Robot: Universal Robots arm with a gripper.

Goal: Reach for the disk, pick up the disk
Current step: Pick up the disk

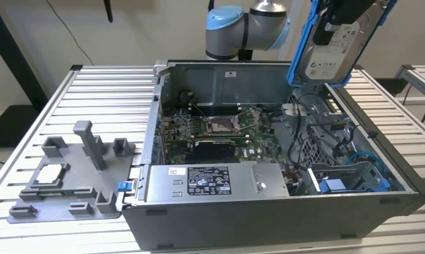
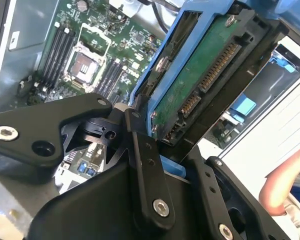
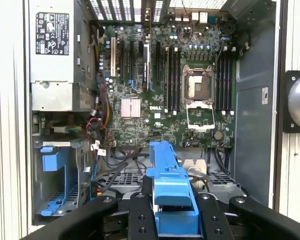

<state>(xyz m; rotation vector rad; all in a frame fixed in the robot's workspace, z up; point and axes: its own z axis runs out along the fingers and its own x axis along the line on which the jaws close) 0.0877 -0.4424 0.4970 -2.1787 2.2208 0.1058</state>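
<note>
The disk [image 1: 334, 50], a silver-grey hard drive framed by its blue bracket [image 3: 171, 192], is held on edge well above the open computer case [image 1: 269, 222], clear of the case's rim. It is clamped between the closed fingers of the gripper [image 2: 157, 165], evidently so that the lift is kept free of the cables. Below it, inside the case, the motherboard [image 3: 160, 90] and an empty blue drive bay [image 1: 353, 180] are seen. Beside the case, a grey fixture [image 1: 71, 180] is placed on the slatted table [image 1: 99, 84].

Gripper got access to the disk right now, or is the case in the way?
Yes, it looks so: the gripper is already shut on the disk by its blue bracket, held above the open computer case, so the case blocks nothing.
</note>
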